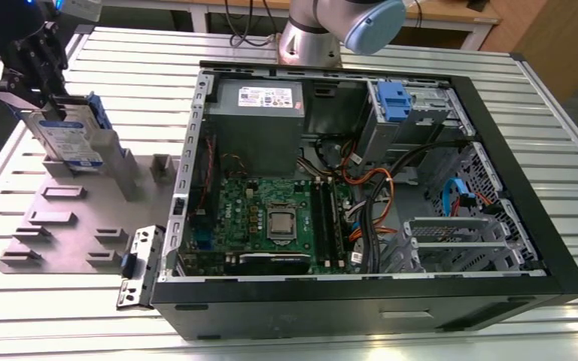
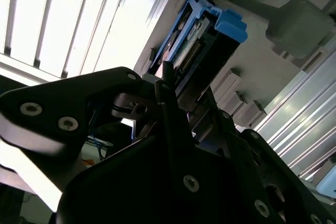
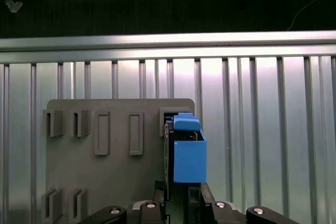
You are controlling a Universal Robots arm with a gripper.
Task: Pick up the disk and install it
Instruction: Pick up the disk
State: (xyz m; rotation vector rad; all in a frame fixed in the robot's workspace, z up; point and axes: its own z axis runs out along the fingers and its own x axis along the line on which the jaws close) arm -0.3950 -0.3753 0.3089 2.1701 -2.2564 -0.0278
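One disk (image 1: 71, 143) in play, standing on edge at the exterior view's left, well apart from the open PC case (image 1: 369, 304). The blue carrier frame round its edges shows in both wrist views (image 3: 189, 161) (image 2: 210, 40).

End effector (image 1: 56, 107) sits on the disk's upper end, clamped narrow on it with a finger on each flat face. First wrist view: the two black fingers (image 3: 203, 195) flank the disk near its blue end.

The disk is over the far part of the grey fixture plate (image 1: 63, 226), at one of its upright slots. Can't tell whether the lower edge is seated in the slot or just clear of it. The plate lies flat on the slatted metal counter (image 1: 68, 316), just beside the case's left wall.

The case lies on its side, lid off, motherboard (image 1: 269, 218) exposed. Grey box (image 1: 259, 105) with a white sticker at the far left inside. A bare blue tab (image 1: 394, 101) sits in the bay at the far right. Arm base (image 1: 314, 41) stands on the counter behind the case.
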